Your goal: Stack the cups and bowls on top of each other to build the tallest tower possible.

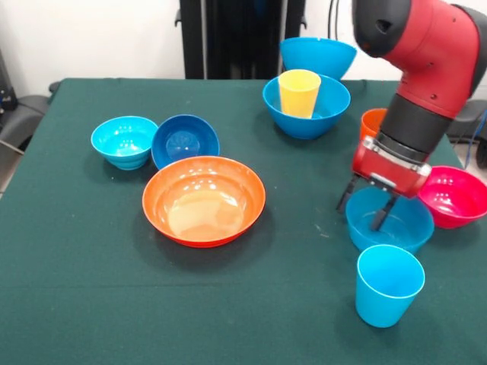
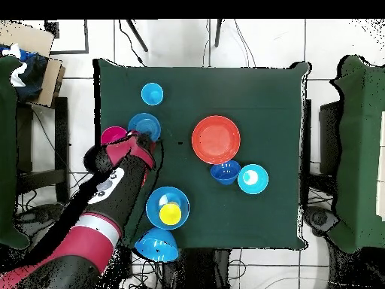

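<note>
Gripper (image 1: 367, 207) jaws spread, straddling the rim of the medium light blue bowl (image 1: 396, 224), one finger inside. Light blue cup (image 1: 388, 284) stands at the table (image 1: 76, 289) edge beside it. Yellow cup (image 1: 299, 93) sits in a large blue bowl (image 1: 331, 110); wide orange bowl (image 1: 204, 199) mid-table.

No readable text, labels or numbers on anything here

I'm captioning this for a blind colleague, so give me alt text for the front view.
A red and black robot arm lowers its open gripper at the rim of a light blue bowl on a green table. A light blue cup stands in front, a wide orange bowl sits mid-table, and a yellow cup stands inside a blue bowl behind.
</note>
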Motion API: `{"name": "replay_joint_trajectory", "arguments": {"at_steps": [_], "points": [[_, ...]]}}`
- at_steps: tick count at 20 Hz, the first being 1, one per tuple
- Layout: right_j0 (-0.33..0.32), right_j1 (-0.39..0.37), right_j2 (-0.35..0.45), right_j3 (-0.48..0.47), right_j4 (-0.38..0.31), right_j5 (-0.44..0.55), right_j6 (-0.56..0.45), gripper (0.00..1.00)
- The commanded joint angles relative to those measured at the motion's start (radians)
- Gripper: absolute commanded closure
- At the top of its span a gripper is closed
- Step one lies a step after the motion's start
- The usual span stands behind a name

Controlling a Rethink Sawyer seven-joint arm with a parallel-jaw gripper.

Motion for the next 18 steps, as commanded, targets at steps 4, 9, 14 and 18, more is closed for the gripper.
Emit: {"name": "replay_joint_trajectory", "arguments": {"at_steps": [4,9,14,18], "points": [[0.087,0.169,0.034,-0.253,0.129,0.186,0.175,1.00],[0.105,0.222,0.003,-0.348,0.178,0.255,0.194,1.00],[0.118,0.300,-0.059,-0.494,0.236,0.345,0.231,1.00],[0.124,0.370,-0.127,-0.631,0.291,0.428,0.271,1.00]]}}
